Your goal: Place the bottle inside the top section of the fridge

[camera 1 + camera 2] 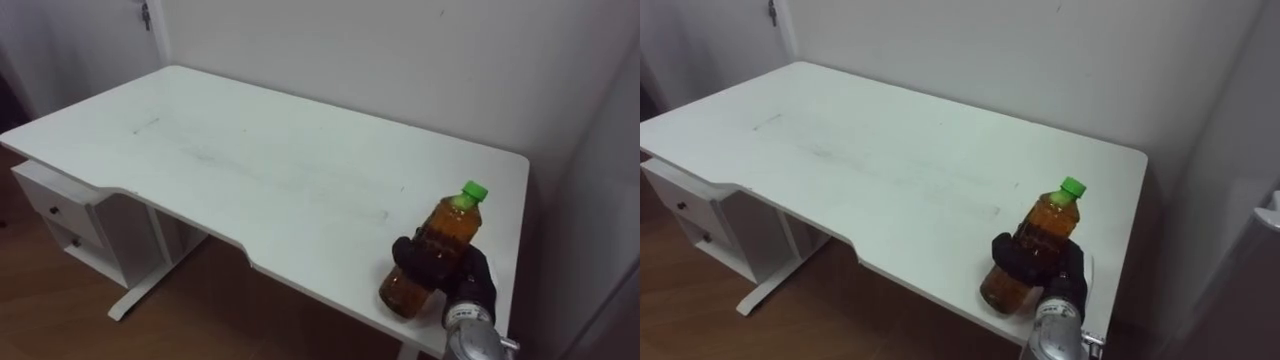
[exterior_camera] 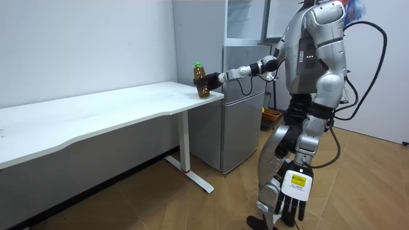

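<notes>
A bottle (image 1: pixel 452 228) of amber drink with a green cap stands near the right end of the white table (image 1: pixel 250 160), close to its front edge. My right hand (image 1: pixel 472 282) reaches in from the lower right, and its dark fingers (image 1: pixel 1018 256) are curled round the bottle's lower half. In the room view the bottle (image 2: pixel 200 76) sits at the table's end with the right hand (image 2: pixel 211 80) on it. My left hand (image 2: pixel 291 207) hangs by my side with straight fingers. I stand beside the grey fridge (image 2: pixel 243 108), whose upper unit (image 2: pixel 246 19) is above it.
A white drawer unit (image 1: pixel 60 215) stands under the table's left end. The fridge side (image 1: pixel 1240 200) rises just right of the table end. A wall runs behind the table. Wooden floor (image 2: pixel 358 185) stretches around me.
</notes>
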{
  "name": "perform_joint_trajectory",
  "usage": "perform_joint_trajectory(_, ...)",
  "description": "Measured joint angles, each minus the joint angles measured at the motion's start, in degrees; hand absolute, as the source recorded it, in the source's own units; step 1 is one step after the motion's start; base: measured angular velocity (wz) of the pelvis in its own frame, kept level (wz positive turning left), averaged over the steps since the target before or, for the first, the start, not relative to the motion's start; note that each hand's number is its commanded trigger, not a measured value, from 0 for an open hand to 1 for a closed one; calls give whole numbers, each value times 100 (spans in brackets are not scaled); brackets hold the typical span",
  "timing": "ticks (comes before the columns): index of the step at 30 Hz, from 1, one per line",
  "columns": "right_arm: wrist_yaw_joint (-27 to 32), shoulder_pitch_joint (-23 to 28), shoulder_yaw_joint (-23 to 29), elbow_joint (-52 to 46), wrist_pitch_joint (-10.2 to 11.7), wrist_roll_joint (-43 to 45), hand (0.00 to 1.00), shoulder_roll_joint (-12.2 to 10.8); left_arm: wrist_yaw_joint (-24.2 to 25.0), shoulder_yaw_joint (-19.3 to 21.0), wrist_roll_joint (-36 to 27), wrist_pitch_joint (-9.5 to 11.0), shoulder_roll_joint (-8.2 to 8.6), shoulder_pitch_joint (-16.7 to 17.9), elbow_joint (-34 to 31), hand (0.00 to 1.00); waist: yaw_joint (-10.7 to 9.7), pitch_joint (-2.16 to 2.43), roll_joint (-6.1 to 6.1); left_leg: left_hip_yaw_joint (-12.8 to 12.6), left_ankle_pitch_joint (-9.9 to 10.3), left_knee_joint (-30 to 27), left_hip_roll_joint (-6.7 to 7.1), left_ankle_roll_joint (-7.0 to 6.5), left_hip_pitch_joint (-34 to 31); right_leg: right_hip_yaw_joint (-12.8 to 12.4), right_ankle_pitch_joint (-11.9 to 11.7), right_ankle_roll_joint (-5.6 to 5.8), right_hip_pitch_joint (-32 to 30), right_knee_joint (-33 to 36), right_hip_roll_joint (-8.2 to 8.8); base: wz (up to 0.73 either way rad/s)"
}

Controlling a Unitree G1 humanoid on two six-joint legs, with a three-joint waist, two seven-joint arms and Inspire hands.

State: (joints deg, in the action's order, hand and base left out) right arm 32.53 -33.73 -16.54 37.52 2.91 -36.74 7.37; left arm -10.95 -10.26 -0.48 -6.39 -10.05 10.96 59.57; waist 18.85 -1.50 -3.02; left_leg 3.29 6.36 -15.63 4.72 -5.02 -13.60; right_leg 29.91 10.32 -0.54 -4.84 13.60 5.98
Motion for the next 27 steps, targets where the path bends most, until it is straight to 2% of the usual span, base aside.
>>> perform_joint_trajectory(6, -144, 1, 65, -7, -24, -600, 100, 4, 44, 167, 16, 11, 22, 114, -174, 0, 5, 17, 13, -42, -2, 12, -4, -5, 48, -18, -7, 8, 29, 12, 1, -1)
perform_joint_trajectory(9, -147, 30, 197, -148, -153, -598, 100, 4, 40, 351, 13, 55, 58, 251, -227, 0, -63, 54, 76, -97, 6, 43, -13, -16, 104, -79, -15, 21, 57, 7, -3, -7)
perform_joint_trajectory(11, -148, 33, 223, -407, -159, -595, 100, 42, 39, 372, 15, 57, 48, 329, -234, 0, -148, 67, 102, -135, 6, 71, -19, -17, 139, -146, -19, 25, 60, 5, -8, -9)
perform_joint_trajectory(14, -364, 222, 213, -1183, -159, -597, 100, 252, 41, 476, 6, 58, 52, 444, -232, 0, -272, 72, 105, -212, 2, 182, -26, -21, 322, -237, -21, 26, 163, -4, -5, -15)
perform_joint_trajectory(16, -620, 494, 214, -1917, -157, -590, 100, 474, 43, 581, 5, 59, 83, 467, -220, 0, -323, 94, 95, -311, 4, 259, -42, -25, 446, -318, -20, 29, 214, -2, -6, -22)
perform_joint_trajectory(19, -825, 781, 222, -2607, -159, -513, 100, 632, 42, 789, 8, 123, 83, 475, -209, 0, -509, 121, 49, -408, 6, 328, -64, -23, 576, -417, -20, 29, 277, -4, -19, -17)
perform_joint_trajectory(21, -925, 854, 222, -2855, -177, -271, 100, 679, 42, 1011, 23, 197, 81, 548, -225, 0, -622, 146, 14, -479, 7, 400, -80, -22, 647, -489, -20, 29, 306, -3, -26, -21)
perform_joint_trajectory(22, -987, 863, 223, -3010, -181, -140, 100, 805, 42, 1090, 34, 225, 67, 553, -222, 0, -708, 145, -1, -505, 7, 403, -89, -22, 675, -515, -21, 27, 321, -3, -32, -15)
perform_joint_trajectory(25, -1201, 895, 346, -3372, -191, -92, 100, 1155, 41, 1247, 53, 233, 61, 564, -199, 0, -781, 150, -8, -625, 8, 453, -107, -21, 831, -641, -24, 24, 393, 2, -41, -21)
perform_joint_trajectory(27, -1377, 912, 404, -3581, -222, 5, 100, 1226, 40, 1271, 69, 303, 43, 564, -152, 0, -833, 158, -22, -644, 13, 495, -106, -22, 932, -670, -20, 28, 470, 5, -40, -9)
